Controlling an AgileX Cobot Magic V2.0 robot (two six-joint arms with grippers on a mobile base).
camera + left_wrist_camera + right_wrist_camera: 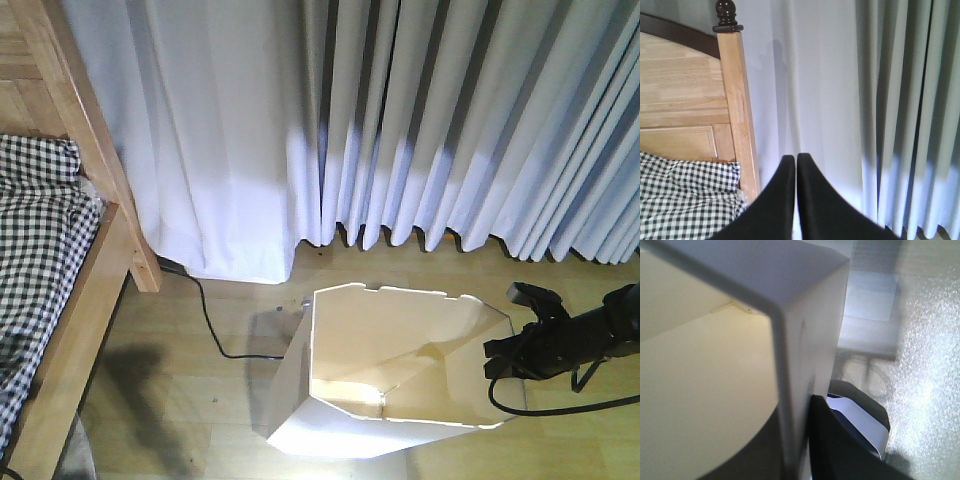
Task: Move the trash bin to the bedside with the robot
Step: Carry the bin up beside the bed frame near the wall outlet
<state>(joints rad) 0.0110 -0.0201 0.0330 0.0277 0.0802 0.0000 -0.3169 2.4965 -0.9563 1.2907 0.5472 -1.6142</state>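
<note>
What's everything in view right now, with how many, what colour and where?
tall white faceted plastic trash bin: one, white outside, cream inside, on the floor below the curtains.
light brown wooden bed with black-and-white checked bedding: one, far left.
pleated fabric curtains: pale white-grey, across the back, reaching the floor.
thin black cable: one, on the floor between bed and bin.
light wood plank floor: pale brown, underneath everything.
black right arm: one, at the bin's right rim; its fingers straddle the bin wall.
left fingers: two, black, pressed together, beside the bedpost.

Open floor (180, 400) between bed frame (75, 330), left, and trash bin (290, 395), right; black cable (207, 320) crosses it; curtains (400, 120) close far side.
</note>
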